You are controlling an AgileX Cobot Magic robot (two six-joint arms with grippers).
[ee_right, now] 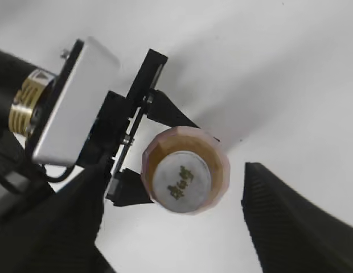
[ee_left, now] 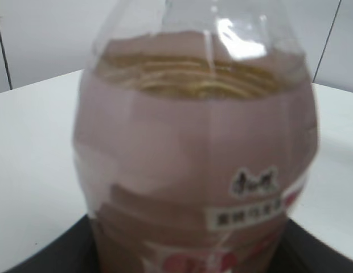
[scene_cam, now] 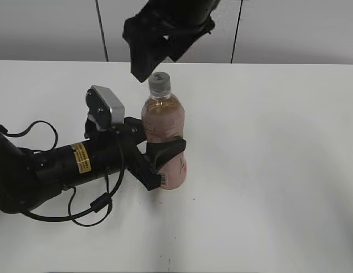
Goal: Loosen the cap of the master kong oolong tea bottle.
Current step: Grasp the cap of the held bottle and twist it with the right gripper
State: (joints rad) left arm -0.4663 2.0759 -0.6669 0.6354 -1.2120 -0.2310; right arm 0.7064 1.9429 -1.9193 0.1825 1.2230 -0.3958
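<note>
The master kong oolong tea bottle (scene_cam: 163, 122) stands upright on the white table, full of amber tea, with a pale pink label. Its grey cap (scene_cam: 159, 82) is on the neck. My left gripper (scene_cam: 159, 162) is shut on the bottle's lower body from the left. In the left wrist view the bottle (ee_left: 193, 159) fills the frame. My right gripper (scene_cam: 149, 57) hangs open just above the cap. In the right wrist view the cap (ee_right: 181, 175), with a dark mark on top, lies between the open fingers (ee_right: 176, 227).
The left arm (scene_cam: 57, 165) and its cables lie across the table's left side. A grey wall with dark seams runs behind the table (scene_cam: 279, 142).
</note>
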